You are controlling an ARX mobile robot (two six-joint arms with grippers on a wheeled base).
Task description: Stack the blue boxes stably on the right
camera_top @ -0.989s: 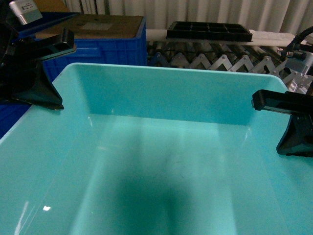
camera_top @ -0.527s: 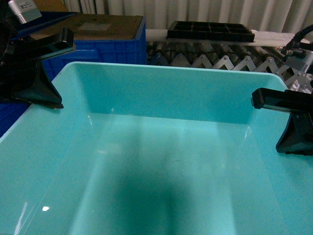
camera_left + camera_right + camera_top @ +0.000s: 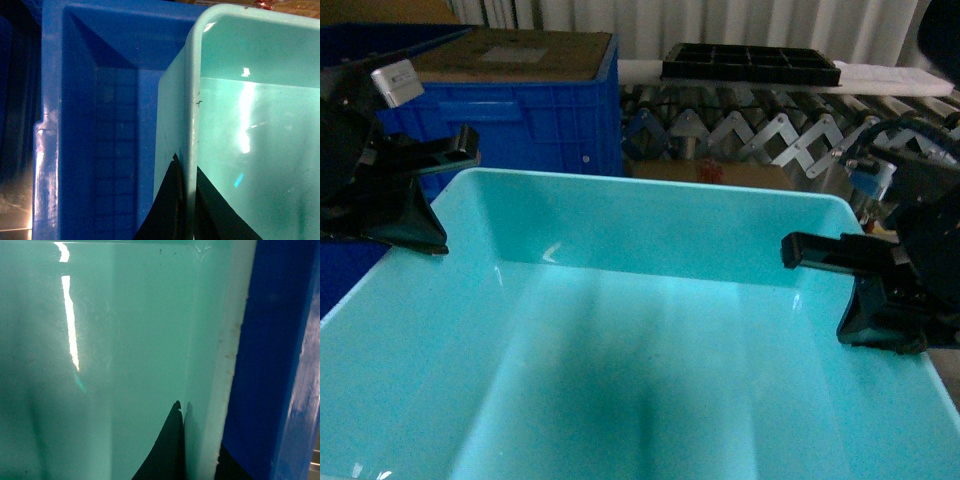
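A light turquoise tub point(image 3: 650, 330) fills most of the head view, held between the two arms with its open side up. The left gripper point(image 3: 405, 205) sits on the tub's left rim; in the left wrist view its fingers point(image 3: 167, 205) straddle that rim, one dark finger outside the wall and one inside, closed on the plastic. The right gripper point(image 3: 880, 300) sits on the right rim, and the right wrist view shows one finger point(image 3: 167, 450) pressed against the inner wall and a dark part of the other just outside the pale rim, so it too is clamped on the tub.

Under the tub lies an open royal-blue crate point(image 3: 100, 140), its ribbed floor visible in the left wrist view. Another blue wall point(image 3: 270, 365) stands just beside the tub's right rim. Farther back stand a blue crate holding a cardboard box point(image 3: 525, 55), a black compartment tray point(image 3: 750, 63) and a roller conveyor point(image 3: 740, 125).
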